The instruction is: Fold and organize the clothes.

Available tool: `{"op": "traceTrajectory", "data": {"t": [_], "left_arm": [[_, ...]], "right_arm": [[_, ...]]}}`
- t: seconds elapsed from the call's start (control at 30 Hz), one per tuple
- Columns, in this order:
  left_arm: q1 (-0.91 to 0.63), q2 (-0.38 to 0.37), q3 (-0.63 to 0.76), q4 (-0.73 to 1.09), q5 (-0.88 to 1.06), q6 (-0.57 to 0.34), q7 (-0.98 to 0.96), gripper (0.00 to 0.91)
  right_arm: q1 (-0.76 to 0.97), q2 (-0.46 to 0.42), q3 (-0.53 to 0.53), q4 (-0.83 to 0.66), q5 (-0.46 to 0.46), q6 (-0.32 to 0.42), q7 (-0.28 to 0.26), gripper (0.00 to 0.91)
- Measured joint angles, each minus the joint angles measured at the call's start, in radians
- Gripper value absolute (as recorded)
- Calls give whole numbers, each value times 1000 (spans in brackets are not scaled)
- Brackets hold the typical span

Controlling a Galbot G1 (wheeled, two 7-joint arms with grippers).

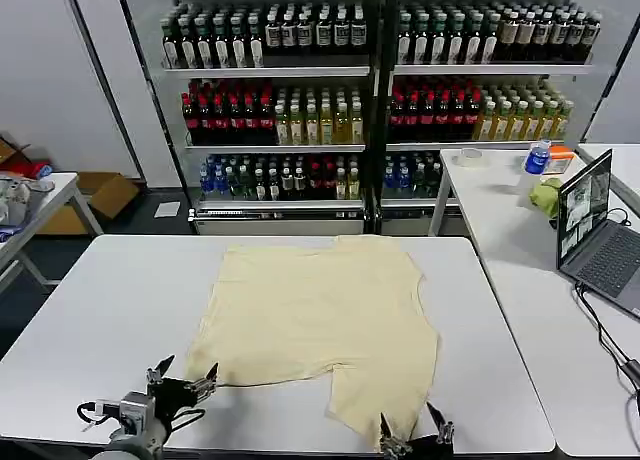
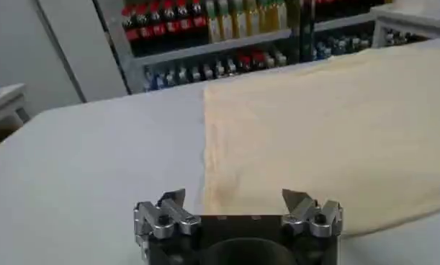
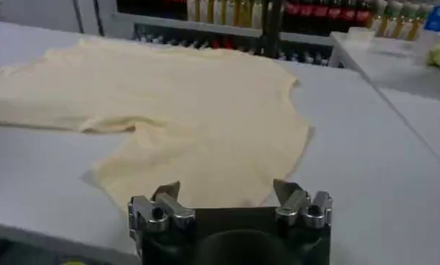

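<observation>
t-shirt [image 1: 325,325] lies limp mid-tabletop; we'd pinch its near hem, left gripper [image 1: 183,375] and right gripper [image 1: 415,427] both gaping empty.

Bare surface [image 1: 120,300] open to your left and right of the T-shirt [image 1: 325,325], laptop [image 1: 598,235] well aside, shelves [image 1: 375,100] beyond

Behind the white table [image 1: 120,310] stands a tall shelving unit [image 1: 380,110] stocked with rows of bottles. To the right of that table sit two more white tables, one [image 1: 500,175] carrying a laptop [image 1: 600,235], a green cloth [image 1: 547,196] and a blue-capped bottle [image 1: 538,157]. Cardboard boxes [image 1: 95,198] rest on the dark floor [image 1: 150,215] left of the shelving, against a pale wall [image 1: 50,70].
</observation>
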Motion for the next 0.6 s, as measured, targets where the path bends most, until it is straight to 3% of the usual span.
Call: {"op": "traceTrajectory", "data": {"t": [0.1,0.13,0.17,0.2,0.23,0.6], "left_arm": [[-8,1,5,16,-6,4,-5,897],[-11,1,6,22,-9,5,-7,272],[-14,2,8,28,-12,6,-9,40],[-16,3,8,33,-15,7,-11,10],[-17,3,8,38,-18,8,-12,10],[-10,4,18,54,-51,7,-10,10]], "right_arm": [[0,3,-12,-9,-6,0,6,907],[0,3,-14,-10,-6,0,8,756],[-1,3,-15,-12,-6,-1,11,605],[-1,4,-18,-13,-6,-3,13,212],[-1,4,-21,-15,-6,-4,15,0],[-20,7,-45,-13,4,-15,26,0]]}}
